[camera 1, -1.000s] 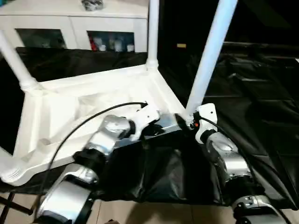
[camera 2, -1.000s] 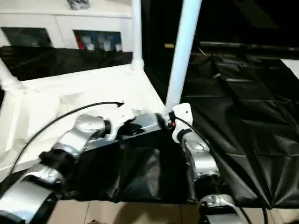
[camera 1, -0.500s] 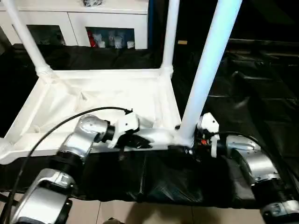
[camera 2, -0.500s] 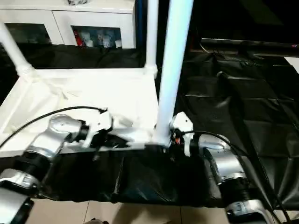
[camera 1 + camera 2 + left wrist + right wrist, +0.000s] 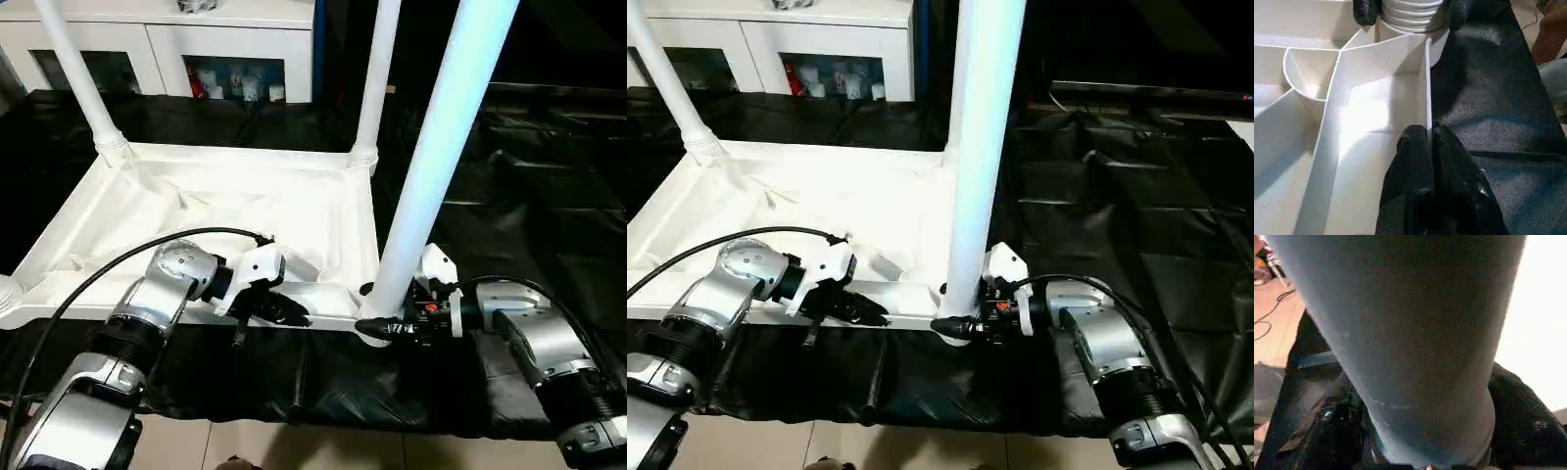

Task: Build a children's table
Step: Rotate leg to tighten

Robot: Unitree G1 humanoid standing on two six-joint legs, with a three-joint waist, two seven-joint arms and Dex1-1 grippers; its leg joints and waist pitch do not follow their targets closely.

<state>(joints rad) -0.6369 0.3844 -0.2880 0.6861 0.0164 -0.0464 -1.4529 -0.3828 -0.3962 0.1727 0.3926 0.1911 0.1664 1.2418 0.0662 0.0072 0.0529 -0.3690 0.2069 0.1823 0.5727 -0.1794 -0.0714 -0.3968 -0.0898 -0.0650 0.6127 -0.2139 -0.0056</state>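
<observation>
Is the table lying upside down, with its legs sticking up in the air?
Yes: the white tabletop lies with its ribbed underside up on the black sheet, and the legs rise from its corners.

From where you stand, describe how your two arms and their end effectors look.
Both forearms are jointed silver metal with black ribbed collars. Each wrist carries a white housing; the right end effector shows a small red marking there. A black cable loops to the left end effector. The fingers are black.
</observation>
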